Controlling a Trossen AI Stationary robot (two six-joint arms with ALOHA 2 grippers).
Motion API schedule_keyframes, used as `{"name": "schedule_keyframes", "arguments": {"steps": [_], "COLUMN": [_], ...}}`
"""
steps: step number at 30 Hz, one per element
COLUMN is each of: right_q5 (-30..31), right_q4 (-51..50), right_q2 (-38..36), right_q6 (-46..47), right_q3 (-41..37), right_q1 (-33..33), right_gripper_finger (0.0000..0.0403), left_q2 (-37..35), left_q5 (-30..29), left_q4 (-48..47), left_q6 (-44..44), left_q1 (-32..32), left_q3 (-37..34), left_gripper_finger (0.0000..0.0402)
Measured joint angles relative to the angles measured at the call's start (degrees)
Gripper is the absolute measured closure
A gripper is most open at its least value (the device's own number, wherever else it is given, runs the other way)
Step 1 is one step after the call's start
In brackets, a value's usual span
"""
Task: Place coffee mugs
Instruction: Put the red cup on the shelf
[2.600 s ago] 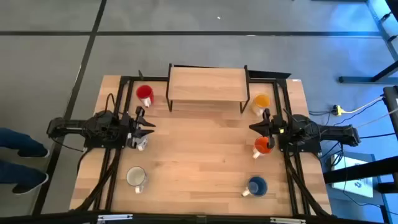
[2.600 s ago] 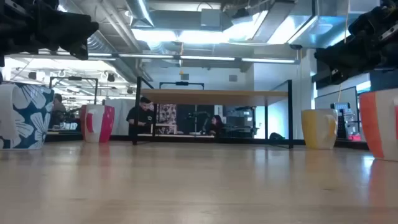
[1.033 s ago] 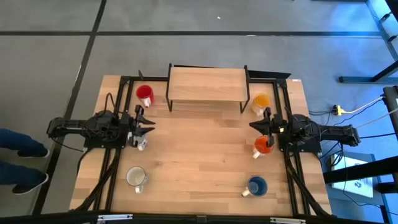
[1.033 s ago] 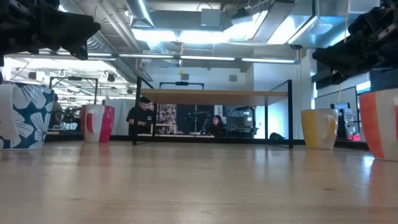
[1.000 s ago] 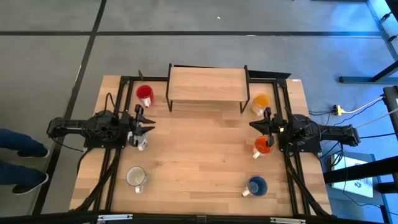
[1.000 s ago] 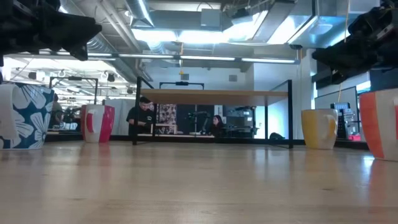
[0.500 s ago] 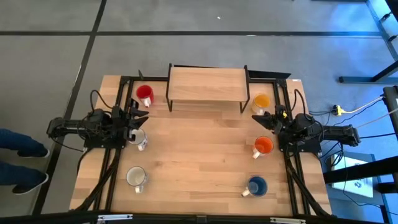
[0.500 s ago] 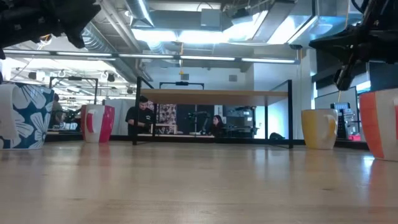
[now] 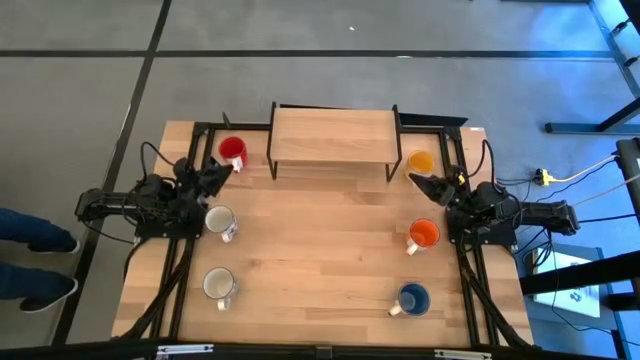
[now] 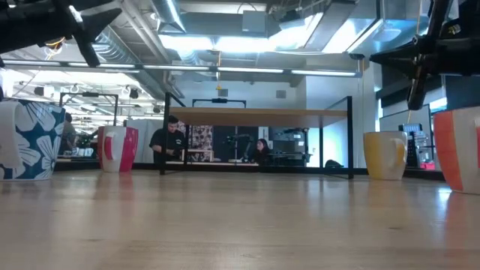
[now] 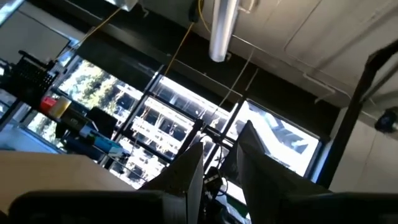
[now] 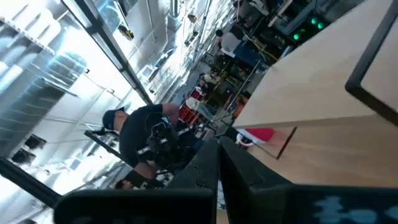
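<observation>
High view: left gripper [image 9: 217, 176] sitting at the table's [image 9: 330, 260] left edge, pointing toward the red mug [image 9: 232, 151], holding nothing; right gripper [image 9: 421, 183] at the right edge, tips pressed together, empty, pointing toward the yellow-orange mug [image 9: 420, 162]. White patterned mug [image 9: 219, 220] standing just beside the left arm, second white mug [image 9: 218, 285] nearer the front, orange-red mug [image 9: 424, 234] beside the right arm, blue mug [image 9: 412, 298] at front right. Wooden shelf [image 9: 334, 137] standing at the back centre. Low view: mugs all resting upright on the tabletop, both arms hanging above, clear of them. Left wrist view: fingers [image 11: 186, 174] standing narrowly apart, tilted up at the ceiling. Right wrist view: fingers [image 12: 208, 162] closed together, red mug showing beyond.
</observation>
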Motion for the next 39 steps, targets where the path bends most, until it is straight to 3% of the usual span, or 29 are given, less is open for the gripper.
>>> {"name": "schedule_keyframes", "arguments": {"steps": [8, 13, 19, 28, 39], "right_q5": [-1.1, -3.1, -3.6, -5.9, -8.1], "right_q4": [0.0, 0.0, 0.1, 0.7, 0.7], "right_q2": [0.0, 0.0, 0.0, 0.0, 0.0], "right_q6": [-7.5, -11.2, -13.7, -15.2, -15.0], "right_q3": [0.0, 0.0, 0.0, 0.0, 0.0], "right_q1": [0.0, 0.0, 0.0, 0.0, 0.0], "right_gripper_finger": [0.0398, 0.0398, 0.0398, 0.0398, 0.0398], "left_q2": [5.1, 9.8, 17.3, 27.7, 40.9], "left_q5": [-0.8, -5.1, -10.1, -15.2, -26.8], "left_q4": [-2.3, -10.6, -24.2, -33.6, -47.6], "left_q6": [-3.4, -4.9, -4.9, -4.9, -4.9], "left_q1": [0.0, 0.0, 0.0, 0.0, 2.5], "left_q3": [2.9, 8.0, 17.2, 32.7, 50.0], "left_gripper_finger": [0.0308, 0.0308, 0.0308, 0.0308, 0.0308]}}
